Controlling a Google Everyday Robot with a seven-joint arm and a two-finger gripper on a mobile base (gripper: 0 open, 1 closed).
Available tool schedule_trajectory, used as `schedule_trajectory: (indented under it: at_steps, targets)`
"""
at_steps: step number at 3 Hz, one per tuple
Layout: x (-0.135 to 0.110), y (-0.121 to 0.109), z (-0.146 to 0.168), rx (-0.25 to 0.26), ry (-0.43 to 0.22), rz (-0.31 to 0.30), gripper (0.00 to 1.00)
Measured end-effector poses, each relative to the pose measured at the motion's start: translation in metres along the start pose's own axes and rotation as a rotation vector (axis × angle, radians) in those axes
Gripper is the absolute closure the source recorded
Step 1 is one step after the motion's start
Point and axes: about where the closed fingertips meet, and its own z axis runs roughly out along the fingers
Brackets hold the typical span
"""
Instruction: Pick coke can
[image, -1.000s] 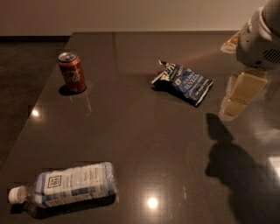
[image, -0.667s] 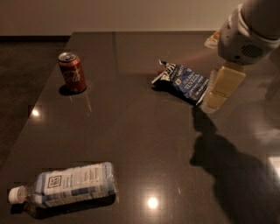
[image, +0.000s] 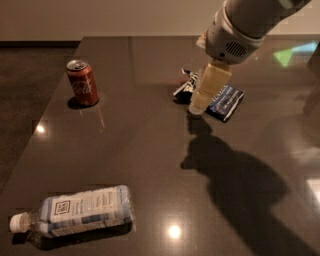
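The coke can (image: 83, 83), red with white script and a silver top, stands upright near the left edge of the dark table (image: 150, 150). My gripper (image: 204, 95) hangs from the arm at the upper right, above the middle of the table. It is over the left end of a blue snack bag (image: 225, 100). It is well to the right of the can and holds nothing that I can see.
A clear plastic water bottle (image: 75, 215) with a white-blue label lies on its side at the front left. The blue snack bag lies at the centre right, partly behind the gripper. The table's left edge runs just past the can.
The arm and gripper have moved left across the table, from the right edge to above the snack bag, closer to the can. The can and bottle have not moved.
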Motion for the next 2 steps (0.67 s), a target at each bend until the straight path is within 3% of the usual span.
schedule_trajectory:
  at_steps: [2]
  targets:
    - [-0.073, -0.04, 0.083, -0.002, -0.093, 0.134, 0.0]
